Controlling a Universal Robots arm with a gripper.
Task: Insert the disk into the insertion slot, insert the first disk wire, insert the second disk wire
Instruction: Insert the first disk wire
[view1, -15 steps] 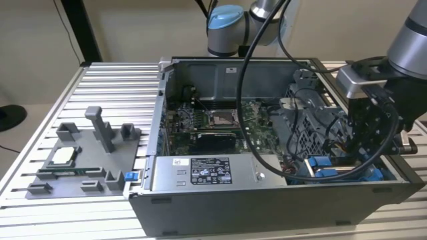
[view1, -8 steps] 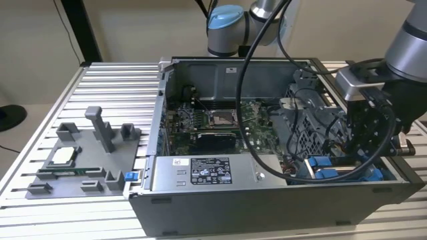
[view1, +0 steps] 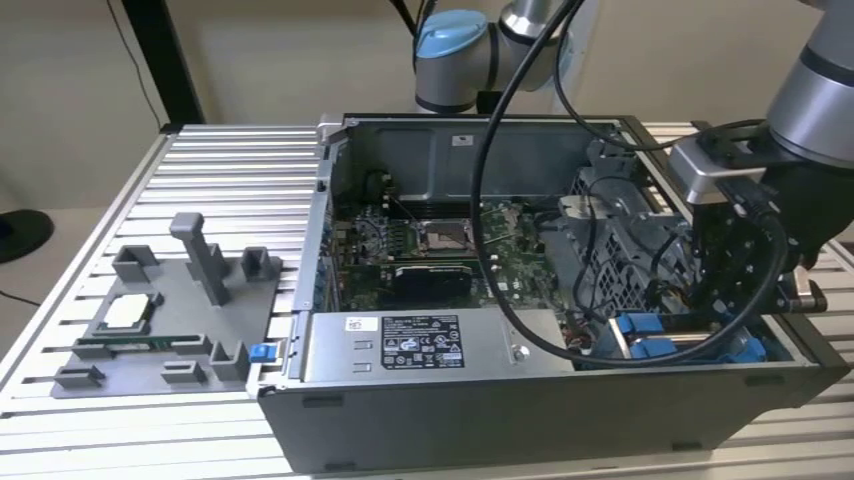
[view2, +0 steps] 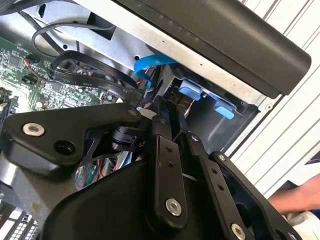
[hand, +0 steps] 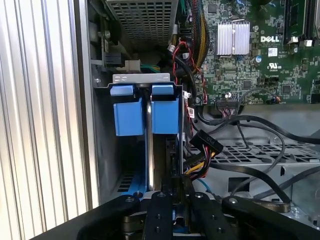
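Note:
The disk (hand: 165, 112) stands edge-on in the insertion slot (hand: 142, 79) at the case's front corner, with only its blue frame showing. A second blue frame (hand: 129, 117) sits beside it. Both blue frames (view2: 192, 90) also appear in the second wrist view, and the exterior view has them low in the case (view1: 641, 335). My gripper (hand: 173, 187) hangs just behind the disk, its jaws drawn close together beside a black plug. Yellow and red wires (hand: 200, 159) run from that plug. In the exterior view my gripper (view1: 721, 300) reaches down inside the case at that view's right.
The open computer case (view1: 534, 410) lies on a slatted metal table (view1: 227, 170), with the motherboard (view1: 427, 250) and a labelled power supply (view1: 420, 342) inside. Loose black cables (hand: 250, 125) cross beside the bay. A grey parts fixture (view1: 160, 310) stands at the exterior view's left. A hand (view2: 295, 200) rests beyond the case.

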